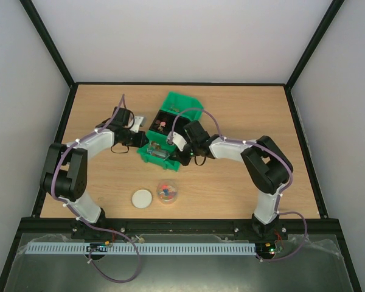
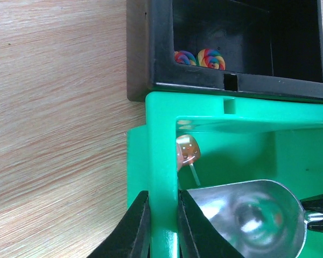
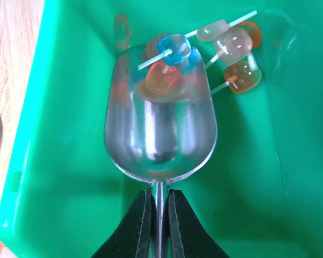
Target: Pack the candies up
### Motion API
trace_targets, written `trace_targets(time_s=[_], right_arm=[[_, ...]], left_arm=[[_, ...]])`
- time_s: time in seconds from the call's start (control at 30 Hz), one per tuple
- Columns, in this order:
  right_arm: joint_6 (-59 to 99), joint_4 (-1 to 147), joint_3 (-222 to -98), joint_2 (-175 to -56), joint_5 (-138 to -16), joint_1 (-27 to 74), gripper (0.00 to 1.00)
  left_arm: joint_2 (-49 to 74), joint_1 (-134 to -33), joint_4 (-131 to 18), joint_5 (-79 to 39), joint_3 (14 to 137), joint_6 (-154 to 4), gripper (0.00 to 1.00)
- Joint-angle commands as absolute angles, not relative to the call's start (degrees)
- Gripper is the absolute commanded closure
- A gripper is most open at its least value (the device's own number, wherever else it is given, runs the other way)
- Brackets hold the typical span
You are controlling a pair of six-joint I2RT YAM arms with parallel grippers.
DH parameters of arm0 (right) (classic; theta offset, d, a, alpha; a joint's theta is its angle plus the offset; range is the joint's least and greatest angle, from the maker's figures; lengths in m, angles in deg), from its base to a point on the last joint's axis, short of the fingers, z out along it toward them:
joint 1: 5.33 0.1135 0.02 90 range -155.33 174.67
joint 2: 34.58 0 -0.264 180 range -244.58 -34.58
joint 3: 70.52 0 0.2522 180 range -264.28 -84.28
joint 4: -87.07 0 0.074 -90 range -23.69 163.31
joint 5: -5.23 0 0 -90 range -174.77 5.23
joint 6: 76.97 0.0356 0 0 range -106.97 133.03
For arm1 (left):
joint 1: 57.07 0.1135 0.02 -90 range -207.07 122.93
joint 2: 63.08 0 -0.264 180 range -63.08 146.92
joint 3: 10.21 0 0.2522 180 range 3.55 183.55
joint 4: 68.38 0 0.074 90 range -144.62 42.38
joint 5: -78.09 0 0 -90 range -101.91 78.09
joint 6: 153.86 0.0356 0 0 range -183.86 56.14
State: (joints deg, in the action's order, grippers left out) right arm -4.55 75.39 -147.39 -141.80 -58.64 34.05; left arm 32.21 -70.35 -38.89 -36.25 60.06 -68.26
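Midway, seemingly: right hand (image 3: 160, 212) pinches scoop (image 3: 160, 134) handle inside green bin (image 3: 54, 107), candies (image 3: 169, 64) on scoop lip, more beside it; left hand (image 2: 162, 215) clamps bin wall. Uncapped jar (image 1: 166, 192) at bin's near side, only part-filled.

Access to green bin (image 1: 173, 100) blocked both sides by left arm (image 1: 97, 143) and right arm (image 1: 231, 148). scoop (image 3: 160, 123) and candies (image 3: 231, 48) crowd its near end. jar (image 1: 166, 192) and lid (image 1: 142, 198) in front. table (image 1: 261, 109) open behind and far sides.
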Motion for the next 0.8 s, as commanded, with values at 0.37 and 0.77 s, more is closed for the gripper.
trace_targets(time_s=[0.37,0.77], right_arm=[[1.42,94.52,-130.16,-136.9,-52.29,30.27,0.99],[2.09,101.94,-124.81,-133.27,-48.59,27.3,0.99]], left_arm=[[33.23,-71.05,-36.53,-37.29,59.92,-68.56,0.98],[34.35,-70.79,-36.14,-37.46,60.83,-68.43,0.98]])
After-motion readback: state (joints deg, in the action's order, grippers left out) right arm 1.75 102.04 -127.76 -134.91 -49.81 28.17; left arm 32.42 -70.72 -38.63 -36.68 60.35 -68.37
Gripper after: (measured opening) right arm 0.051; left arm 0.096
